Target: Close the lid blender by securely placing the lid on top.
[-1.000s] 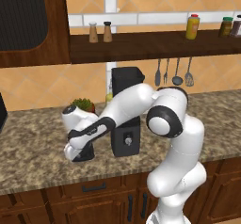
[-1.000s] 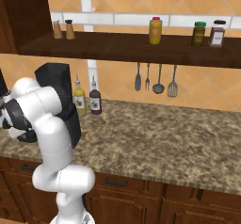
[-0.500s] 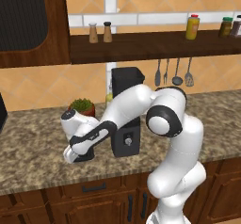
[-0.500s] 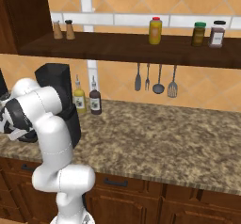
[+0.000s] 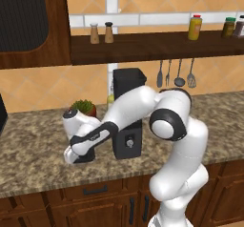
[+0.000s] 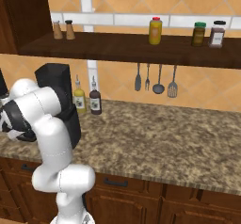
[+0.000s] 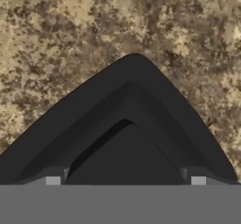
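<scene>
Speckled granite counter [image 5: 38,140] under a wooden shelf [image 6: 141,46] of jars; no label on them is readable. The arm reaches down left of the blender [image 5: 128,111], gripper [image 5: 83,157] low over the counter. The lid [image 7: 127,119] lies flat close beneath it, near edge cut off; finger spread cannot be told.

Blender [image 5: 128,114]: we count one on the counter [image 5: 33,169].
Lid [image 7: 127,124]: one, flat on that counter.
Potted plant [image 5: 84,108]: one, left of the blender.
Bottles beside the blender: we see two, yellowish [image 6: 79,99] and dark [image 6: 95,100].
Shakers [image 5: 95,32] on the shelf [image 5: 143,47]: two.
Jars on the shelf: three, the yellow one [image 6: 155,30] leftmost.
Hanging utensils [image 6: 138,79] under the shelf: four.
</scene>
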